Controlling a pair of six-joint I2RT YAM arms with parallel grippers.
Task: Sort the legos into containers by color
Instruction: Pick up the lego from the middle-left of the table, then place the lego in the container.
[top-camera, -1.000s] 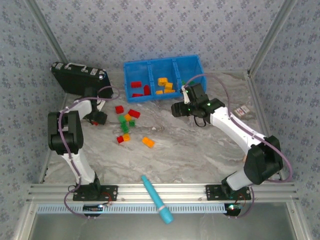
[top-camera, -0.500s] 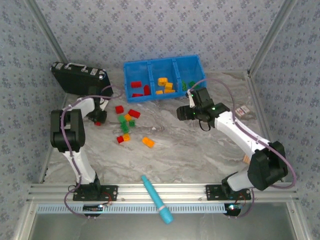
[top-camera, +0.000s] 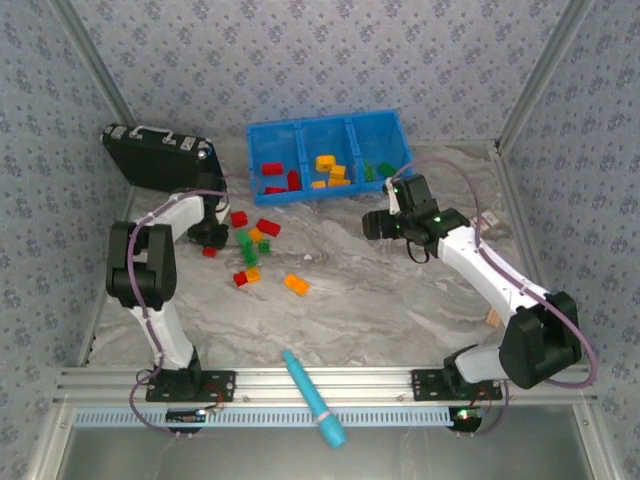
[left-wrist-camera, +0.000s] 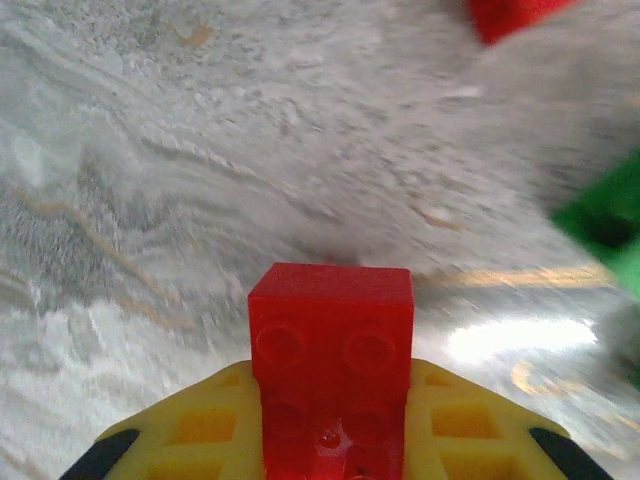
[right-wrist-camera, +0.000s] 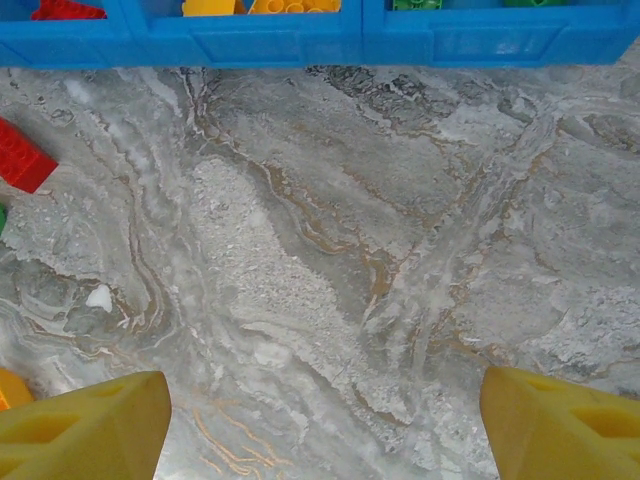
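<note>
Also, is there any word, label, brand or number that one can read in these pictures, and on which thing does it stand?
No text can be read anywhere.
Pale tag on the table, right side: dark marks, too small to read.
Red brick in the left wrist view: studs blurred, no brand legible.
Case: no lettering to be seen.
Bin: front wall plain, no label.

Red, orange-yellow, green legos; bright blue bin; grey marbled table; floral blue-grey walls
</note>
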